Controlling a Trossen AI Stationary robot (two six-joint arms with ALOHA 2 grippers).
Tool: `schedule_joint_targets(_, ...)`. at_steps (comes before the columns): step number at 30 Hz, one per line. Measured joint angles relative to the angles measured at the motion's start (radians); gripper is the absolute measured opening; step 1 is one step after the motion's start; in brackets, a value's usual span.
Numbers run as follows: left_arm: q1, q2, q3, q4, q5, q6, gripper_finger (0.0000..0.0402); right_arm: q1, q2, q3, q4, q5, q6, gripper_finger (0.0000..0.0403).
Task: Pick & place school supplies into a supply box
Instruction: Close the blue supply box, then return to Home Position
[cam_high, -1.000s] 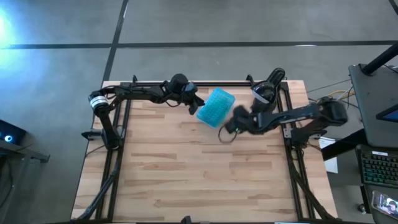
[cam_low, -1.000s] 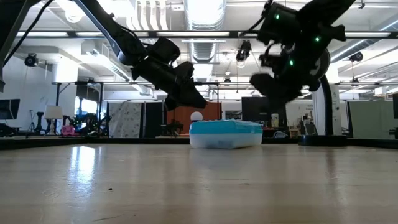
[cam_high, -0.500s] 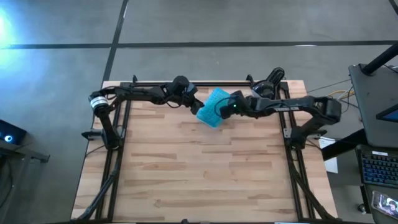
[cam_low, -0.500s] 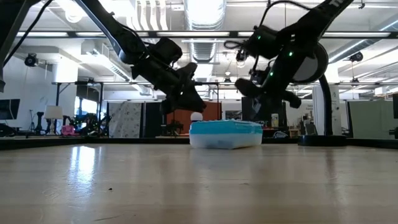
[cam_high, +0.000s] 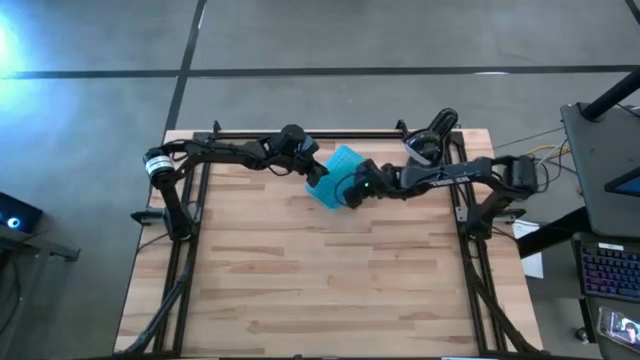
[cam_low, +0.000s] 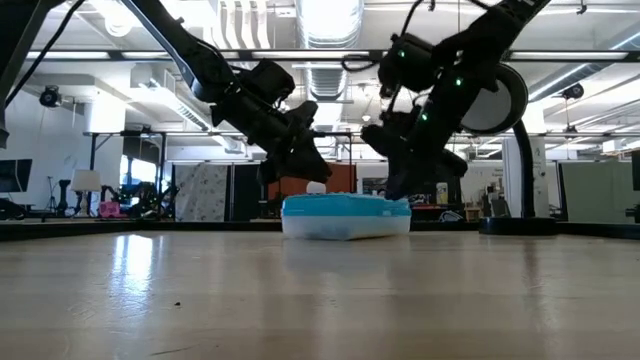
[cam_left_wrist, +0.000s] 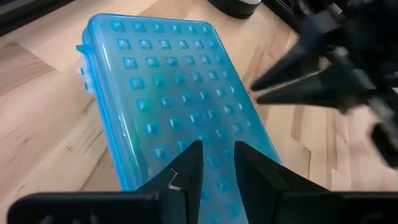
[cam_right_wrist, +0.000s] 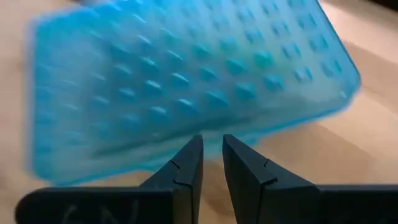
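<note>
The supply box (cam_high: 337, 172) is a turquoise case with a bumpy lid. It lies flat and closed on the far middle of the table, and also shows in the low view (cam_low: 345, 216). No school supplies show outside it. My left gripper (cam_left_wrist: 217, 163) hangs just over the box's lid (cam_left_wrist: 180, 99) at its left end, fingers a narrow gap apart. My right gripper (cam_right_wrist: 211, 155) is slightly open and sits low at the box's near-right long side (cam_high: 355, 190). My left gripper stands over the bumpy lid; I cannot tell whether its fingertips touch it. My right gripper meets the box's long side edge (cam_right_wrist: 211, 132) with its slightly parted fingertips, slanting down from the table's right. The box stays flat on the table.
A black round device (cam_high: 440, 135) stands at the far right corner, behind the right arm. The table's metal frame rails (cam_high: 300, 133) run along the far and side edges. The near half of the wooden table (cam_high: 320, 280) is bare wood.
My right gripper has swung from the box's right, toward the table's left, and come down against the box's side. The box has slid a little toward the table's left and near edge and turned slightly.
</note>
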Motion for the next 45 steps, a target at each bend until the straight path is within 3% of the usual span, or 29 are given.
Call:
schedule_joint_targets(7, 0.000, -0.001, 0.000, -0.001, -0.001, -0.001, 0.0076, 0.092, -0.014, 0.034, -0.018, 0.033, 0.023, 0.0054)
schedule_joint_targets(11, 0.000, -0.001, 0.000, -0.001, -0.003, -0.001, 0.0076, 0.139, -0.075, 0.041, -0.026, 0.153, 0.022, 0.0054)
schedule_joint_targets(16, -0.008, -0.010, 0.003, -0.001, -0.011, -0.002, 0.0076, 0.191, -0.167, 0.040, -0.075, 0.225, -0.017, 0.0054)
schedule_joint_targets(23, -0.025, -0.184, -0.001, -0.056, -0.045, -0.054, 0.0076, 0.276, -0.385, 0.036, -0.181, 0.347, -0.037, 0.0054)
schedule_joint_targets(30, -0.025, -0.391, -0.025, -0.220, -0.075, -0.093, 0.0076, 0.358, -0.613, -0.034, -0.308, 0.314, -0.083, 0.0054)
schedule_joint_targets(37, -0.039, -0.610, -0.038, -0.414, -0.087, -0.236, 0.0076, 0.414, -0.847, -0.031, -0.422, 0.254, 0.289, 0.0054)
schedule_joint_targets(43, -0.119, -0.767, -0.110, -0.403, -0.108, -0.245, 0.0076, 0.517, -0.929, -0.039, -0.416, 0.151, 0.081, 0.0054)
schedule_joint_targets(45, -0.163, -0.817, -0.170, -0.382, -0.129, -0.259, 0.0076, 0.563, -0.937, -0.052, -0.415, 0.123, 0.088, 0.0054)
